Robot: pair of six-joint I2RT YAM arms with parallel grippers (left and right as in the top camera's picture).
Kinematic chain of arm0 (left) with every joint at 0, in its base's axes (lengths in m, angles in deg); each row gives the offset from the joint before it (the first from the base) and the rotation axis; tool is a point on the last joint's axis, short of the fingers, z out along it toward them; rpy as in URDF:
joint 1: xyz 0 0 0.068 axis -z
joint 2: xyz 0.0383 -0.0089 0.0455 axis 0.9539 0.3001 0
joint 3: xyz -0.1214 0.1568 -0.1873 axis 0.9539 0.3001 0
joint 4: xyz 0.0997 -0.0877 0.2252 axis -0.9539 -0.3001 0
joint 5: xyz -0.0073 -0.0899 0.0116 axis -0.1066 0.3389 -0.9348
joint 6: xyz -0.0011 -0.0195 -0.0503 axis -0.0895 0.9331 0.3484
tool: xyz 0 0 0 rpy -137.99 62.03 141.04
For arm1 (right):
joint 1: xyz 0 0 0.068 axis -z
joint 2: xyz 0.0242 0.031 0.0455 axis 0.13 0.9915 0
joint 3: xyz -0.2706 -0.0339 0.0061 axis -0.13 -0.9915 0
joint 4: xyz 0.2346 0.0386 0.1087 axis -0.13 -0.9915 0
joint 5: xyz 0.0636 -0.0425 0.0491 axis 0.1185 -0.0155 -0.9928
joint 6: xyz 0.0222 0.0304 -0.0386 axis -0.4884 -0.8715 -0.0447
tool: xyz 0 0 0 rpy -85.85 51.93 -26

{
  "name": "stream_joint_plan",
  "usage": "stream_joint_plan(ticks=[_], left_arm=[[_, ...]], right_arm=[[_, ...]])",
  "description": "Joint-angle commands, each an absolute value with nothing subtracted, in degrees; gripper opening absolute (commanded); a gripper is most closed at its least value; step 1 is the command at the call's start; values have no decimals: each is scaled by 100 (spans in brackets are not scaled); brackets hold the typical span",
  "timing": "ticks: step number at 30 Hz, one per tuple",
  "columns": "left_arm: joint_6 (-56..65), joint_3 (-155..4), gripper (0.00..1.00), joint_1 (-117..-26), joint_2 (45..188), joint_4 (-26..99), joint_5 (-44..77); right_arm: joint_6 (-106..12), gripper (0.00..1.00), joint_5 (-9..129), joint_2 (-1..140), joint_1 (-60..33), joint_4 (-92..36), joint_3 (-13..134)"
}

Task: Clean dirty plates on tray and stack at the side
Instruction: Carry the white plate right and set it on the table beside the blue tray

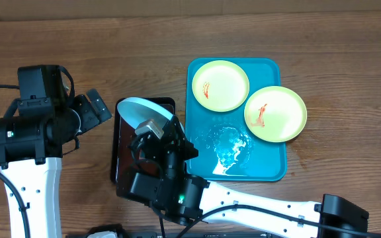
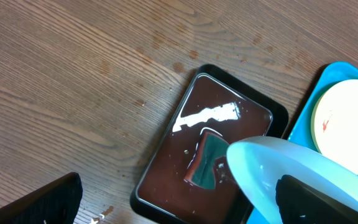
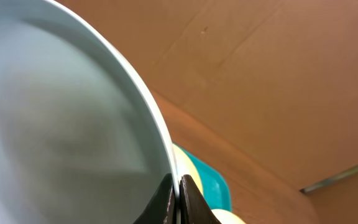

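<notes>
My right gripper is shut on the rim of a pale bluish-white plate and holds it tilted on edge above the dark brown tray. The right wrist view shows the fingers pinching that plate's rim. Two yellow-green plates with red smears lie on the turquoise tray: one at the back, one on the right rim. My left gripper is open and empty, left of the dark tray; in the left wrist view its fingers spread over it.
A teal and orange sponge lies in the wet dark tray, beside the held plate. A puddle of water covers the turquoise tray's front half. Wooden table surface lies to the left and back.
</notes>
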State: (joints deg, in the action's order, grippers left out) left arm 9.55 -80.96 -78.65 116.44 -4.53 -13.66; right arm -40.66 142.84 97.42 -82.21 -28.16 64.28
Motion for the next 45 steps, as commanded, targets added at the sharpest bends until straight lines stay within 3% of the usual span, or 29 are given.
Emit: stream_joint_plan(ticks=[1,9,16,23,32,37,45], left_arm=[[865,-8230,100,-7893,11607,-451,-1462],[865,-8230,100,-7893,11607,-451,-1462],[865,-8230,100,-7893,11607,-451,-1462],[865,-8230,100,-7893,11607,-451,-1462],[865,-8230,100,-7893,11607,-451,-1462],[865,-8230,100,-7893,11607,-451,-1462],[865,-8230,100,-7893,11607,-451,-1462]], right_arm=[[-4803,4,13279,9521,-7828,-2899,6616],[-5472,4,9253,9305,-6182,-3310,6681],[-5723,4,6649,8221,-3963,-4073,7197],[-5994,4,6560,7748,-899,-5120,7243],[-5972,4,6842,8981,2502,-6272,7237],[-5931,4,6851,9836,3219,-6519,7108],[-5928,4,7056,10161,2968,-5830,5897]])
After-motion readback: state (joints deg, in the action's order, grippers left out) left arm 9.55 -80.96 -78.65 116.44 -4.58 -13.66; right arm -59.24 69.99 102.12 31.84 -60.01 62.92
